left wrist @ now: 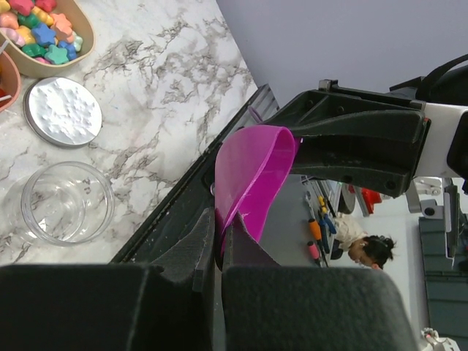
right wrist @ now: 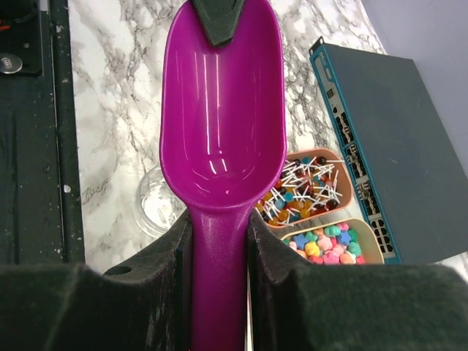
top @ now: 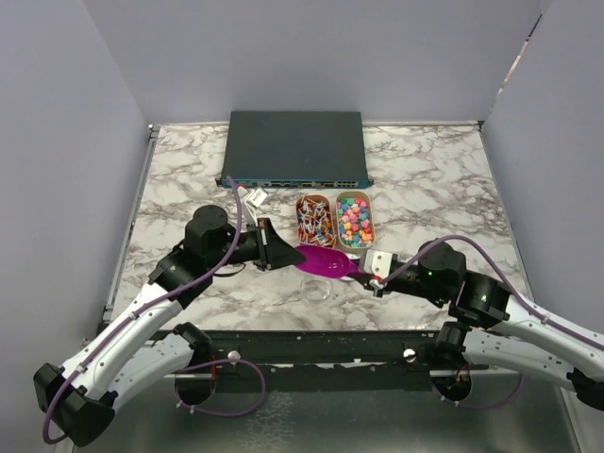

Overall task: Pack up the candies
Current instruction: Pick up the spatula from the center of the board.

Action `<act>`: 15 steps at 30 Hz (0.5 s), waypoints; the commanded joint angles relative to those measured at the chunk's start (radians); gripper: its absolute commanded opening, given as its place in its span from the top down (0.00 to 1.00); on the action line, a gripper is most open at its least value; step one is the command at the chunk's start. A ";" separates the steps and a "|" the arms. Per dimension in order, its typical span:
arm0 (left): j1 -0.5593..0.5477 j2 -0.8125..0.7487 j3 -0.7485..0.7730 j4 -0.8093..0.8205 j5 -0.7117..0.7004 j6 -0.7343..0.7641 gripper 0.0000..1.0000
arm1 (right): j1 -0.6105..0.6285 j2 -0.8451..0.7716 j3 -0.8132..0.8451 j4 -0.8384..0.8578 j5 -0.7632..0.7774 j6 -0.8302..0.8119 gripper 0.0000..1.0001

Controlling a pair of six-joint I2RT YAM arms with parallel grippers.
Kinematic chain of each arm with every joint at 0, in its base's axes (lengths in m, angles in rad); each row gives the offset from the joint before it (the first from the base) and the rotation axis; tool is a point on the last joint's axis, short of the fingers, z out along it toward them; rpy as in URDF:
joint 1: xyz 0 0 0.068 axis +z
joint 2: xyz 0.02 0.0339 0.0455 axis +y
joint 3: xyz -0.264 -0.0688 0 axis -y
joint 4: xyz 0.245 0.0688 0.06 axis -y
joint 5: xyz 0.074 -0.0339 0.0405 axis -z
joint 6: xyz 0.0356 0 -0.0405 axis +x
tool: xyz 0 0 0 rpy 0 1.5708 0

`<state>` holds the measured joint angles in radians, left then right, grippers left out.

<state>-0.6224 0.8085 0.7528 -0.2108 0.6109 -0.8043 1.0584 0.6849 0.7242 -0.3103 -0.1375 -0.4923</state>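
Small pastel candies (top: 355, 219) (left wrist: 40, 29) (right wrist: 329, 245) fill a tan oval tray behind the grippers. An empty purple scoop (top: 321, 261) (left wrist: 252, 175) (right wrist: 219, 124) hangs level high above the table between the two arms. My right gripper (top: 370, 274) (right wrist: 219, 227) is shut on its handle. My left gripper (top: 283, 255) (left wrist: 221, 227) is shut on the front rim of its bowl. A clear glass jar (top: 318, 289) (left wrist: 66, 201) (right wrist: 150, 201) stands open and empty under the scoop, on its near side.
A second oval tray holds lollipops (top: 313, 220) (right wrist: 307, 186), left of the candies. A round silver lid (left wrist: 62, 111) lies flat between jar and trays. A dark network switch (top: 294, 146) (right wrist: 395, 146) sits at the back. Grey walls enclose the marble table (top: 434, 189).
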 commanded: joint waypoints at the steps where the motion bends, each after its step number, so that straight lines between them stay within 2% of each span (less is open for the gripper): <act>1: -0.002 -0.013 -0.009 0.013 0.006 -0.006 1.00 | 0.005 -0.015 0.005 0.133 -0.078 0.039 0.81; 10: -0.002 -0.001 -0.009 0.046 0.041 -0.068 1.00 | 0.004 -0.013 -0.003 0.153 -0.083 0.036 0.76; 15: -0.002 0.009 -0.009 0.058 0.050 -0.099 1.00 | 0.004 -0.018 -0.016 0.170 -0.081 0.043 0.78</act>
<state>-0.6216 0.8062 0.7528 -0.2058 0.6159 -0.8494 1.0576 0.6846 0.7151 -0.2897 -0.1421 -0.4778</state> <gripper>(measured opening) 0.027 0.280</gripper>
